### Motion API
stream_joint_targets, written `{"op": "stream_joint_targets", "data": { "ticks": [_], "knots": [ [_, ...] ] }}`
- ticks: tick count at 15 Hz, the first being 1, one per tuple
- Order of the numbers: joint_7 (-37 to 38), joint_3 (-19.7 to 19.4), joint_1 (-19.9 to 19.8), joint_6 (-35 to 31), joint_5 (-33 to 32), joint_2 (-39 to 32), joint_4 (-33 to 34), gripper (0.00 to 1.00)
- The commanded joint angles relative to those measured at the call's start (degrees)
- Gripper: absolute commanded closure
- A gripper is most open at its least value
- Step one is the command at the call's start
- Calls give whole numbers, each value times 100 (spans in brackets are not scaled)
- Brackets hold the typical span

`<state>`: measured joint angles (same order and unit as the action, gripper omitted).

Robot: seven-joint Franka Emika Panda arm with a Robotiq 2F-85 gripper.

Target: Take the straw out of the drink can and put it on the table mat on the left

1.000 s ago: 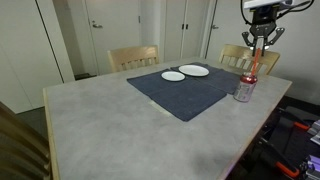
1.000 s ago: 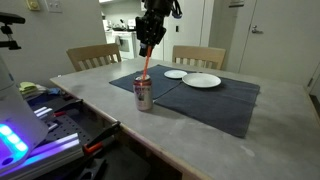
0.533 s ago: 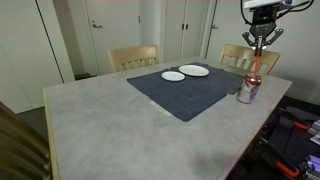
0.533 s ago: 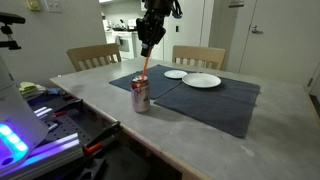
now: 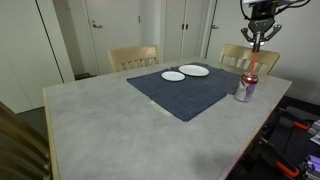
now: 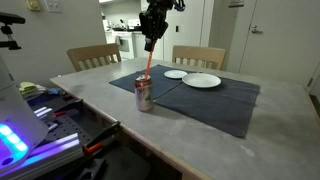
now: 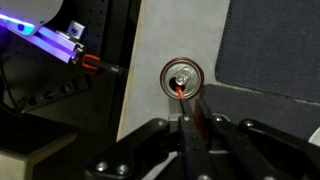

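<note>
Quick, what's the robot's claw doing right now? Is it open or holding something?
Gripper: jaws closed on the straw, whose lower end is in the drink can.

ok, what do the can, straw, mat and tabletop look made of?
Drink can: metal, likely aluminium; shiny silvery lid and wall.
Straw: probably plastic; thin, uniform red-orange tube.
Table mat: seems cloth; matte navy, no glare.
Tabletop: mottled grey with slight sheen; stone or laminate, can't tell which.
</note>
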<state>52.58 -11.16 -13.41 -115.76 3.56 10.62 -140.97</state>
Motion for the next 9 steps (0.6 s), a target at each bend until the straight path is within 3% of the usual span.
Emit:
{"op": "stream_joint_targets", "data": {
  "ticks": [1, 9],
  "knots": [
    [8, 75, -41, 164, -38, 109, 136, 98],
    [47, 148, -70, 880, -171, 443, 368, 98]
  ]
}}
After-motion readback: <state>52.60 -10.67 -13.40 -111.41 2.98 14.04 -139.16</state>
